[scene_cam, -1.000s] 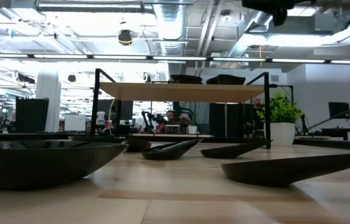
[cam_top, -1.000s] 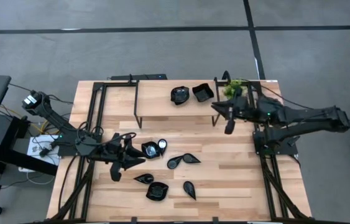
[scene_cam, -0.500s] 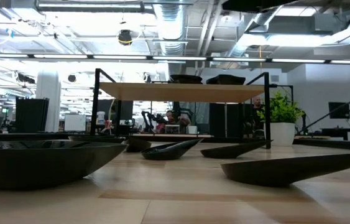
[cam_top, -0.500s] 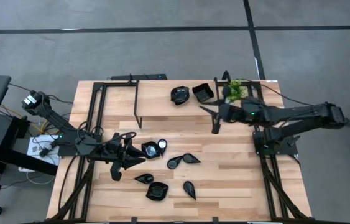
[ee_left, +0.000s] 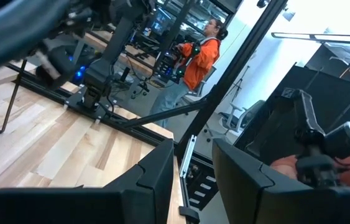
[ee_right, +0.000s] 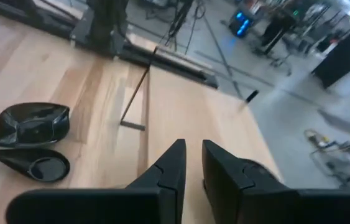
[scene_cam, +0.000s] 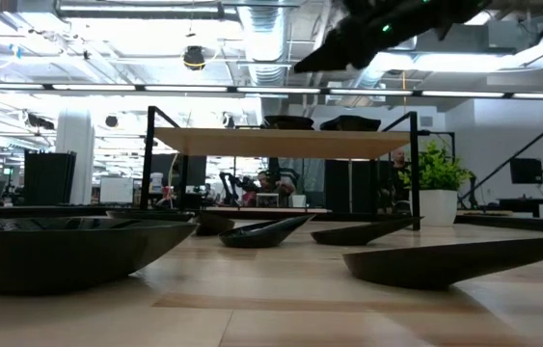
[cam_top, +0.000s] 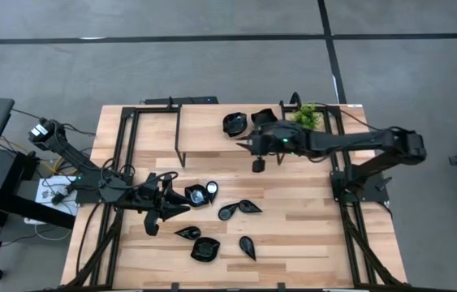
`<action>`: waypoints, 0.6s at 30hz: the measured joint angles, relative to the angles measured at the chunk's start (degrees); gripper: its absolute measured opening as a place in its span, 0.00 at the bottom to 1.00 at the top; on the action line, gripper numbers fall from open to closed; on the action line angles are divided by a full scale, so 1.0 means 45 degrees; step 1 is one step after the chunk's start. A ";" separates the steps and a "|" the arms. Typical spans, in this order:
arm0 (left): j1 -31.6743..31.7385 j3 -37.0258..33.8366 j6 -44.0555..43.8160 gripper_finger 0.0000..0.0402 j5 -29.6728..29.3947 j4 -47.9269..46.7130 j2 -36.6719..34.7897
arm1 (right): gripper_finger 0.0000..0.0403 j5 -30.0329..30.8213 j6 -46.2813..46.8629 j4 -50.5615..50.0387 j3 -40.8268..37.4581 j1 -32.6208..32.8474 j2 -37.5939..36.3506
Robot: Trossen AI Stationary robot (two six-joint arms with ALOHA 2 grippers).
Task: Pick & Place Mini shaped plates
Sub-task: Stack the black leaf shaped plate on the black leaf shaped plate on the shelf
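**Two plates shelved, roughly seven waiting on the bench**

Two of the small glossy black plates up on the pale wooden shelf (cam_top: pixel 204 142): a scalloped round black plate (cam_top: pixel 234 123) and, just beside it, a square black plate (cam_top: pixel 262 118) partly hidden under the right arm. About seven more scattered across the light wood bench (cam_top: pixel 293 219) below, toward its front, some touching in pairs.

Right tool (cam_top: pixel 248 146) over the shelf's front part, near both shelved plates. Fingers drawn close with only a thin slit between them (ee_right: pixel 192 146), gripping nothing. Left tool (cam_top: pixel 175 203) high over the bench, well above a round black plate (cam_top: pixel 198 195). Fingers parted by a moderate gap (ee_left: pixel 193 146), also empty.

Risks from here, as judged:
- Clipping a shelved plate with the right arm, or the small green potted plant (cam_top: pixel 305 115) at the shelf's far corner. Cause: a long reach passing close above both.
- Shoving the round black plate instead of catching it. Cause: the left tool still to come down from well above its rim, and a shallow glossy shape offering little to pinch.
- Dragging a neighbour along. Cause: plates lying edge to edge.
- Losing a plate mid-carry. Cause: a slick surface held only at a thin lip.
- Crowding between the arms. Cause: both reaching toward the bench's middle.
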 joint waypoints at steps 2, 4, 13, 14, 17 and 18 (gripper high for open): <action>0.0000 0.0000 0.0000 0.28 0.0000 0.0000 0.0000 | 0.12 -0.0053 0.0091 -0.0042 0.0273 -0.0170 0.0504; 0.0000 0.0000 0.0000 0.28 0.0000 -0.0004 0.0000 | 0.12 -0.0052 0.0110 -0.0021 0.0574 -0.0296 0.0948; 0.0000 0.0000 0.0000 0.28 0.0000 0.0001 0.0000 | 0.12 -0.0061 -0.0186 -0.0843 0.1552 -0.0413 0.2025; 0.0000 0.0000 0.0000 0.28 0.0000 0.0001 0.0000 | 0.12 -0.0061 -0.0221 -0.0990 0.1606 -0.0417 0.2073; 0.0000 0.0000 0.0000 0.28 0.0000 0.0001 0.0000 | 0.12 -0.0059 -0.0337 -0.1235 0.1630 -0.0431 0.2068; 0.0000 0.0000 0.0000 0.28 0.0000 -0.0004 0.0000 | 0.12 -0.0056 -0.0347 -0.1238 0.1631 -0.0440 0.2059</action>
